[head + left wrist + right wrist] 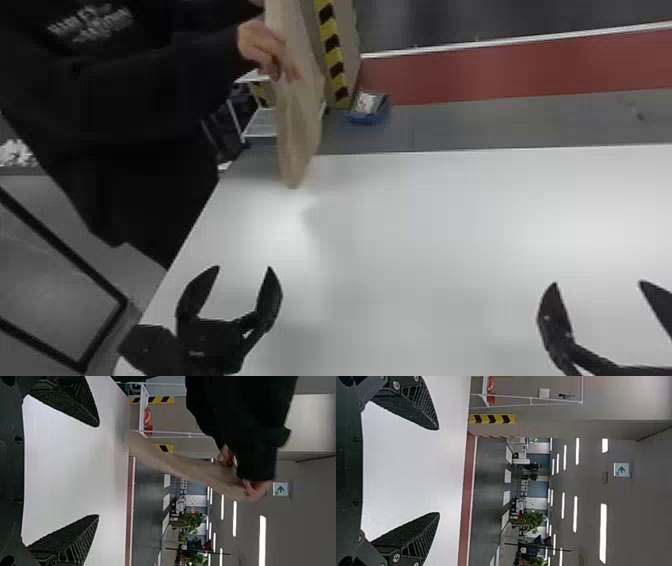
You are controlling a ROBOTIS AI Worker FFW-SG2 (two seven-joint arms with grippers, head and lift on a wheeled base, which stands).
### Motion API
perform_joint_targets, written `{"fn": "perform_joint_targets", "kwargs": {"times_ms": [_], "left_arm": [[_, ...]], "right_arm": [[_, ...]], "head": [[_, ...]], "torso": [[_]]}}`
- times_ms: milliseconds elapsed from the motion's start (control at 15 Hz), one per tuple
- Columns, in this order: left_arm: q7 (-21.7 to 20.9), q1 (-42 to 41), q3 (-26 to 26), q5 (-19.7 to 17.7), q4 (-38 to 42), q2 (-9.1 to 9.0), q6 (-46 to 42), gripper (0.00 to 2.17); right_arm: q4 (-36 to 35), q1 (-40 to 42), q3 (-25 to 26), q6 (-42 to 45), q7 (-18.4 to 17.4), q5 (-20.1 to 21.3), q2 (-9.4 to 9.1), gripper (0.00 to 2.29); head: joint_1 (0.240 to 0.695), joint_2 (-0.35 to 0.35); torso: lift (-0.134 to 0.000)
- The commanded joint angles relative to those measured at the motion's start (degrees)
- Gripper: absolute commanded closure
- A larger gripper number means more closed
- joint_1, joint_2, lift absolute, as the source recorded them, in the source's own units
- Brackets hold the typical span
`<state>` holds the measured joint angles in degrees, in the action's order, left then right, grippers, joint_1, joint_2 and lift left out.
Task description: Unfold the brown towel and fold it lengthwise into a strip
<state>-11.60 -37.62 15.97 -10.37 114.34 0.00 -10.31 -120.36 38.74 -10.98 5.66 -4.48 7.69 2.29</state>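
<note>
Towel (300, 115), brown, suspended from the hands of a dark-clad person (125, 100) standing at the far left of the tabletop (425, 225). In the head view, one hand (265, 47) grips the cloth near the upper margin; its lower end tapers to a narrow tip over the tabletop's far left part. Whether this tip touches the surface cannot be determined. The left wrist view shows both hands at the upper end, the cloth forming a long, gathered band.

Left claw (244, 268): above the near left part of the tabletop, its two black fingers spread wide, with nothing between them. Right claw (598, 283): above the near right part, well apart from the left one, likewise wide and empty. Both lie nearer the robot than the towel.

Surroundings: a blue container (370, 117) stands on the floor beyond the tabletop, beside a column with yellow-and-black striping (333, 55); a white rack (257, 125) stands behind the towel. A green exit sign (281, 489) is mounted in the room behind.
</note>
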Motion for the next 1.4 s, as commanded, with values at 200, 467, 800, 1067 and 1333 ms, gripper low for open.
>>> {"fn": "perform_joint_targets", "kwargs": {"times_ms": [200,467,800,1067,1333], "left_arm": [[0.0,0.09,-0.06,0.09,0.09,-0.15,0.08,0.05],[0.0,0.09,-0.06,0.17,0.09,-0.15,0.78,0.05],[0.0,0.18,-0.15,0.26,0.0,-0.15,0.78,0.05],[0.0,0.18,-0.06,0.26,-0.35,-0.15,0.78,0.05],[0.0,0.18,-0.15,0.26,-0.61,-0.15,0.78,0.05]], "right_arm": [[-0.14,0.02,-0.09,0.0,0.0,0.05,0.0,0.12],[-0.14,-0.07,-0.09,-0.53,0.0,0.05,0.09,0.12],[-0.14,-0.33,0.0,-1.05,0.0,-0.04,0.18,0.12],[0.21,-0.6,0.09,-1.23,0.0,-0.83,0.35,0.12],[0.57,-0.95,0.17,-1.76,0.0,-1.1,0.53,0.12]], "head": [[0.695,0.294],[0.695,0.294],[0.695,0.293],[0.695,0.291],[0.695,0.29]], "torso": [[-0.121],[-0.121],[-0.121],[-0.121],[-0.121]]}}
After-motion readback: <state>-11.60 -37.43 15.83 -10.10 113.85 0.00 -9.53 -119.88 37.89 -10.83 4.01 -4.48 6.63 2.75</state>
